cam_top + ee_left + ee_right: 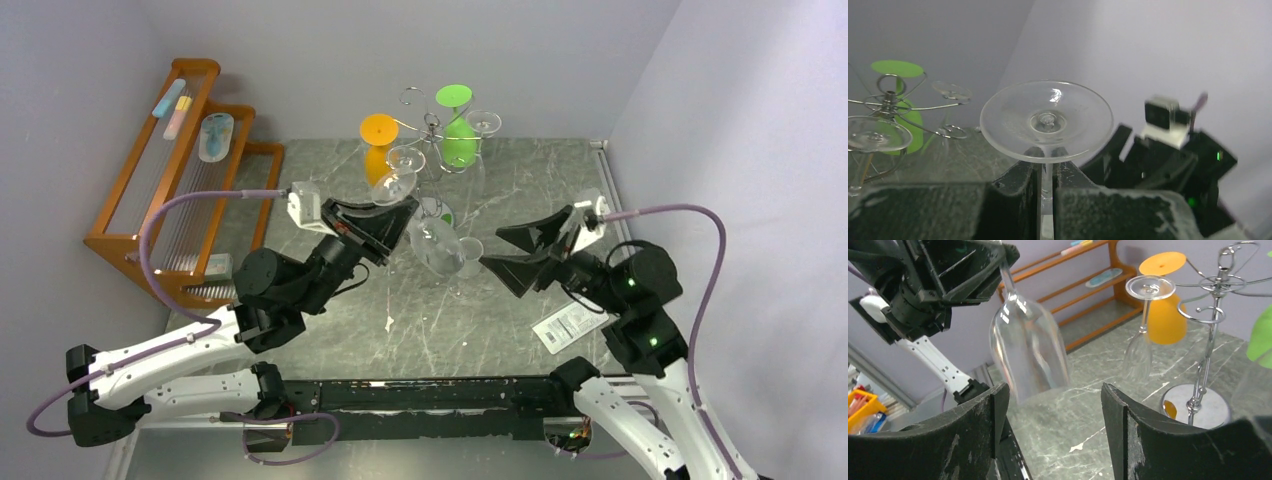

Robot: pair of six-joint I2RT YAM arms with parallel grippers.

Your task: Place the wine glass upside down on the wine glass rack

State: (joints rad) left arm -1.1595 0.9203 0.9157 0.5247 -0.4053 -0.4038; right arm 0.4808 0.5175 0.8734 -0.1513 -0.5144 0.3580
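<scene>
My left gripper (400, 215) is shut on the stem of a clear wine glass (435, 245) and holds it upside down above the table. In the left wrist view the glass's round foot (1046, 121) is on top, with the stem between my fingers (1046, 185). In the right wrist view its bowl (1028, 352) hangs just beyond my right gripper (1053, 410), which is open and empty. In the top view my right gripper (495, 250) is right of the bowl. The chrome wine glass rack (432, 125) stands behind, and shows in both wrist views (888, 95) (1208, 340).
On the rack hang an orange glass (378, 135), a green glass (458, 130) and two clear glasses (398, 172) (485, 125). A brown wooden stepped rack (180, 170) stands at the far left. A white label (565, 325) lies at the right. Walls close in on three sides.
</scene>
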